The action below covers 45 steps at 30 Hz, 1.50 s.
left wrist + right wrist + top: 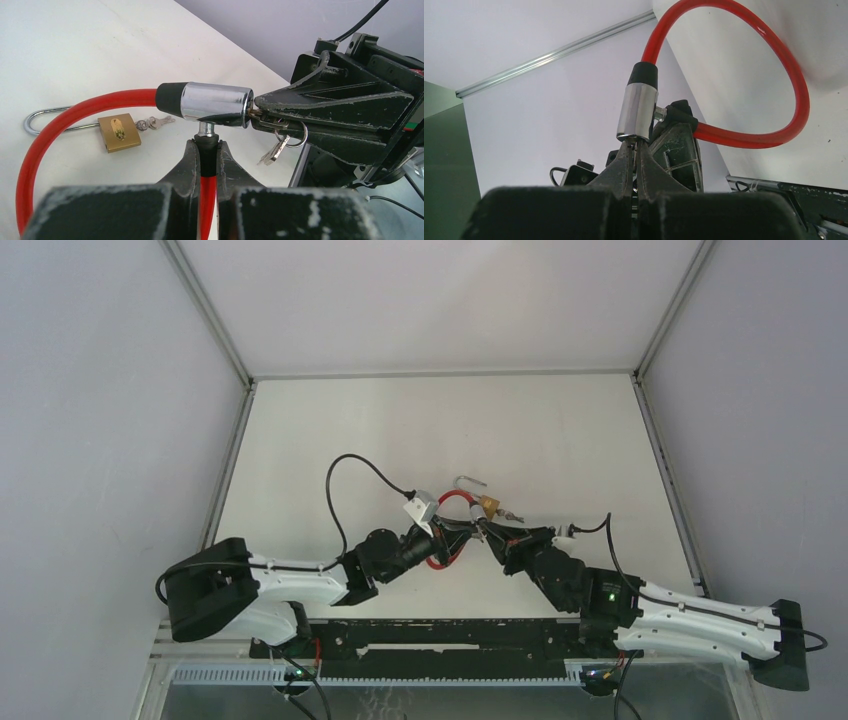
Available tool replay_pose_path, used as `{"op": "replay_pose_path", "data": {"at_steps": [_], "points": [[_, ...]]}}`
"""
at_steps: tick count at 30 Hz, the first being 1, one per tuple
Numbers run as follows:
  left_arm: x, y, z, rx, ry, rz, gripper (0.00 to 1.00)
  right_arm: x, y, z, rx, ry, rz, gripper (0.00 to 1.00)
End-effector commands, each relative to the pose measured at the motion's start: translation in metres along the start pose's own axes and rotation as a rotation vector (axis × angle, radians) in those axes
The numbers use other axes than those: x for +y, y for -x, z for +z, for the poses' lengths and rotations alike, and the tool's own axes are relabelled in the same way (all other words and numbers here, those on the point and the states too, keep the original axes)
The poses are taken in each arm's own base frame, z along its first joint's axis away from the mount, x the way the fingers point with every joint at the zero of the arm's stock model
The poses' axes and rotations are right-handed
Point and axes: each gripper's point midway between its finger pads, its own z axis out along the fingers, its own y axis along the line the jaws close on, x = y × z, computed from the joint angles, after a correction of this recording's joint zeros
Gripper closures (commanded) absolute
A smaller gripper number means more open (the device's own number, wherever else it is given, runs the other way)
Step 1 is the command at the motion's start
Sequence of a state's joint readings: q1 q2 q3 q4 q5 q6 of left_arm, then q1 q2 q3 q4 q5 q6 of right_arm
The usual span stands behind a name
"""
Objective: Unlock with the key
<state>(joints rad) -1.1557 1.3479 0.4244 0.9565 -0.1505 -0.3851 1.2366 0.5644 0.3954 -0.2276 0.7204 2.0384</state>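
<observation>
Above the white table [75, 50], the cable lock [215, 102] is clamped by the left pincer [207, 147] while the key [255, 114], pinched in the right pincer [634, 150], is best twisted about its own axis.
</observation>
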Motion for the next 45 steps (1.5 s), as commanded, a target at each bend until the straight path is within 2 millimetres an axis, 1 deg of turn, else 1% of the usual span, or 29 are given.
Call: {"op": "replay_pose_path", "data": {"at_steps": [1, 4, 6, 11, 19, 26, 31, 37, 40, 43, 45], "points": [[-0.036, -0.011, -0.007, 0.043, -0.142, -0.033, 1.00, 0.052, 0.023, 0.002, -0.067, 0.145, 0.603, 1.00], [-0.041, -0.011, -0.003, 0.053, -0.158, -0.028, 1.00, 0.050, 0.024, 0.002, -0.070, 0.143, 0.600, 1.00], [-0.041, -0.013, -0.003, 0.063, -0.160, -0.025, 1.00, 0.053, 0.027, 0.001, -0.077, 0.159, 0.600, 1.00], [-0.036, -0.026, -0.006, 0.109, -0.149, -0.008, 1.00, 0.059, 0.035, -0.002, -0.086, 0.180, 0.590, 1.00], [-0.032, -0.030, -0.007, 0.128, -0.137, 0.020, 1.00, 0.066, 0.045, -0.005, -0.090, 0.194, 0.570, 1.00], [-0.029, -0.027, -0.006, 0.122, -0.119, 0.033, 1.00, 0.063, 0.045, -0.007, -0.079, 0.179, 0.548, 1.00], [-0.023, -0.026, -0.008, 0.123, -0.090, 0.058, 1.00, 0.058, 0.038, -0.004, -0.048, 0.145, 0.517, 1.00], [-0.009, -0.025, -0.014, 0.142, -0.031, 0.133, 1.00, 0.059, 0.019, 0.005, 0.030, 0.114, 0.466, 1.00], [0.002, -0.020, -0.023, 0.141, 0.012, 0.181, 1.00, 0.057, 0.012, 0.010, 0.066, 0.092, 0.436, 1.00], [0.013, -0.021, -0.035, 0.157, 0.052, 0.216, 1.00, 0.052, 0.003, 0.015, 0.106, 0.059, 0.403, 1.00], [0.022, -0.024, -0.044, 0.172, 0.081, 0.229, 1.00, 0.046, 0.000, 0.020, 0.117, 0.029, 0.371, 1.00]]}}
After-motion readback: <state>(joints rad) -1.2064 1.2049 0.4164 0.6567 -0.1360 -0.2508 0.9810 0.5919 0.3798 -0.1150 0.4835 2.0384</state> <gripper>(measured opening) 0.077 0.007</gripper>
